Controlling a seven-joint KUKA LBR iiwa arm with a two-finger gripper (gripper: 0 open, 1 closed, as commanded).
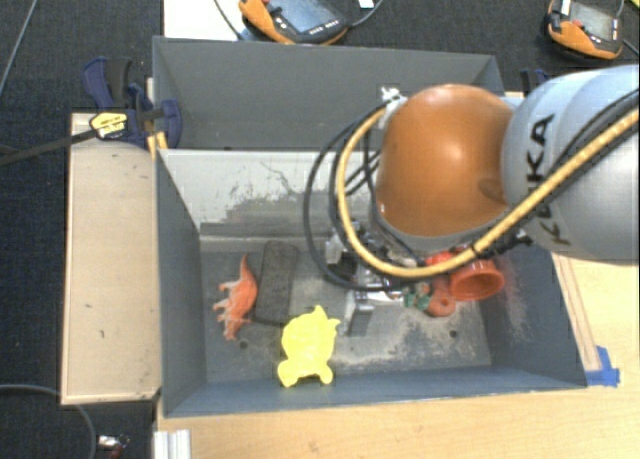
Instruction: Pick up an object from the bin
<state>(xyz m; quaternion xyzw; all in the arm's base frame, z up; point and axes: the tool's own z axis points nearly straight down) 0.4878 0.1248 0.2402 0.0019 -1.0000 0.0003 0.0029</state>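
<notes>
View: camera view, looking down into the bin.
Bin [300,77]: grey metal, sloping walls, scuffed floor.
Arm [580,177]: silver-grey, reaches in from the right; its rounded orange cover [440,162] and looped cables sit over the bin's middle.
Gripper [358,313]: low over the floor near the bin's centre, under the cover's lower left edge.
Gripper state: cannot be told; the cover and cables hide most of it.
Nearest thing, left: yellow toy figure [308,347], lying flat by the front wall, just beside the gripper.
Nearest thing, right: small red piece with a green part [435,299], just beside the gripper.
Orange cup-like piece [478,281]: on its side, touching the red piece, partly under the arm.
Dark rectangular block [273,282]: flat on the floor, left of centre.
Orange toy dinosaur [237,299]: against the block's left edge.
</notes>
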